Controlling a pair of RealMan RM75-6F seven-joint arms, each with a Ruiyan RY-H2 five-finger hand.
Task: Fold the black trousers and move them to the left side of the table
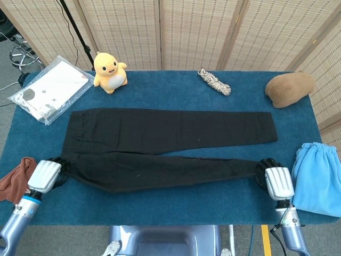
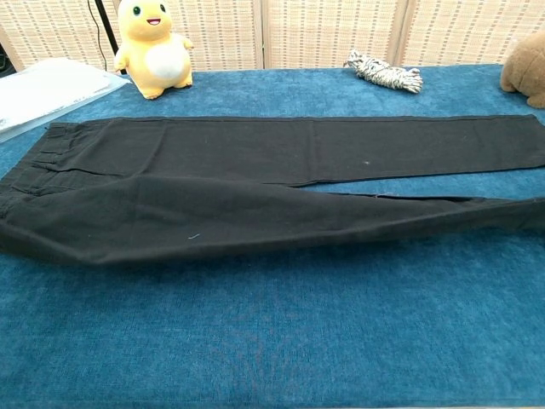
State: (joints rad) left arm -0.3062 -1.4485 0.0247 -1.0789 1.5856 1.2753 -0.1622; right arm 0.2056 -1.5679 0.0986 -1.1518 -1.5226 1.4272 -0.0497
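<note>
The black trousers [image 1: 170, 144] lie spread lengthwise on the blue table [image 1: 176, 205], waistband to the left, cuffs to the right. In the chest view the trousers [image 2: 255, 187] fill the middle, and the near leg is lifted and pulled taut off the cloth. My left hand [image 1: 47, 173] grips the near waistband corner at the table's left front. At the right front my right hand [image 1: 275, 180] grips the near leg's cuff. Neither hand shows in the chest view.
A yellow plush toy [image 1: 109, 70], a plastic packet [image 1: 49, 89], a rope bundle [image 1: 214, 81] and a brown plush toy line the far edge. A light blue cloth [image 1: 318, 178] lies at the right, a rust cloth [image 1: 15, 178] at the left front.
</note>
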